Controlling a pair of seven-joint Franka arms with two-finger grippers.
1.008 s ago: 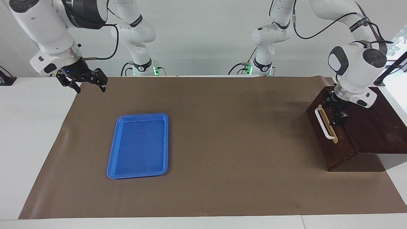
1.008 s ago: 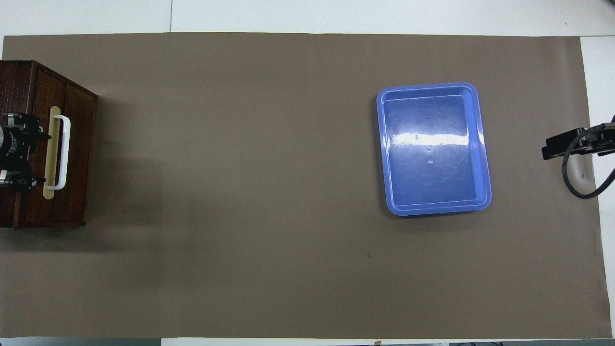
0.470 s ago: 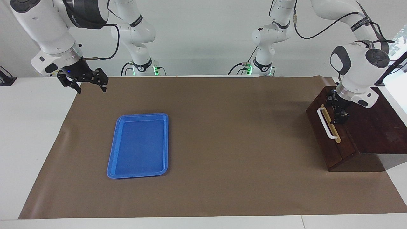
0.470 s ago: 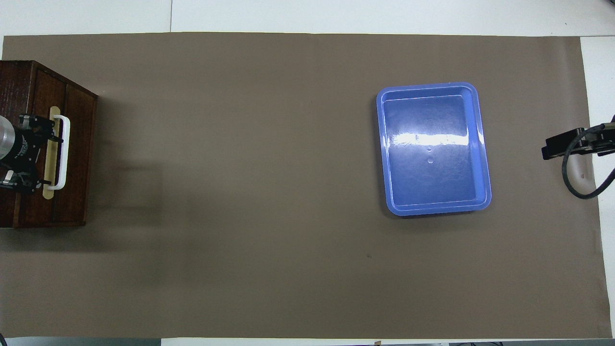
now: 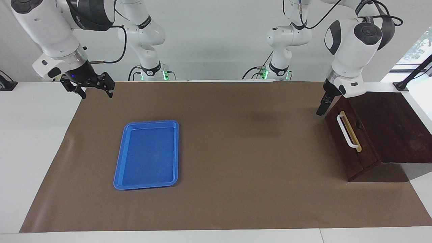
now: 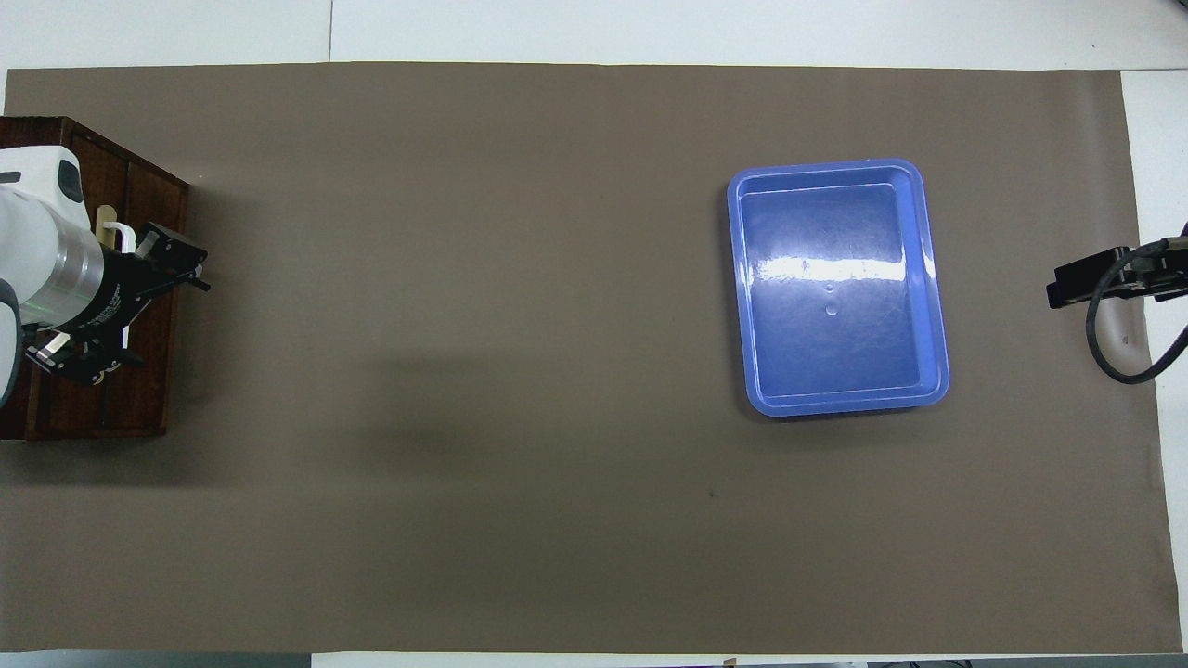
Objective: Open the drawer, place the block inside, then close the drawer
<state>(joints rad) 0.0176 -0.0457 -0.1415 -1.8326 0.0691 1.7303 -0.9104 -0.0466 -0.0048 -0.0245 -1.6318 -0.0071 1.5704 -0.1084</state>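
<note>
The drawer point(image 5: 349, 140) sits pushed flush into its dark wooden box point(image 5: 388, 128) at the left arm's end of the counter point(image 5: 27, 135), and serves here as the landmark. Its white bar handle point(image 5: 347, 131) lies against a tan strip on the drawer's front, with nothing touching it. The left gripper point(image 5: 322, 106) hangs in the air just over the middle of the drawer's front, clear of the handle; its jaws are spread apart and hold nothing. In the overhead view the left gripper point(image 6: 153, 311) covers part of the drawer's front and handle. The block cannot be seen in either view. A blue tray point(image 5: 118, 175) lies on the brown mat point(image 5: 236, 168), well apart from the drawer, toward the right arm's end of the counter. The right gripper point(image 5: 96, 91) waits over the mat's edge at that same end, well apart from the drawer, level with the tray, off its outer side, its fingers parted and empty.
</note>
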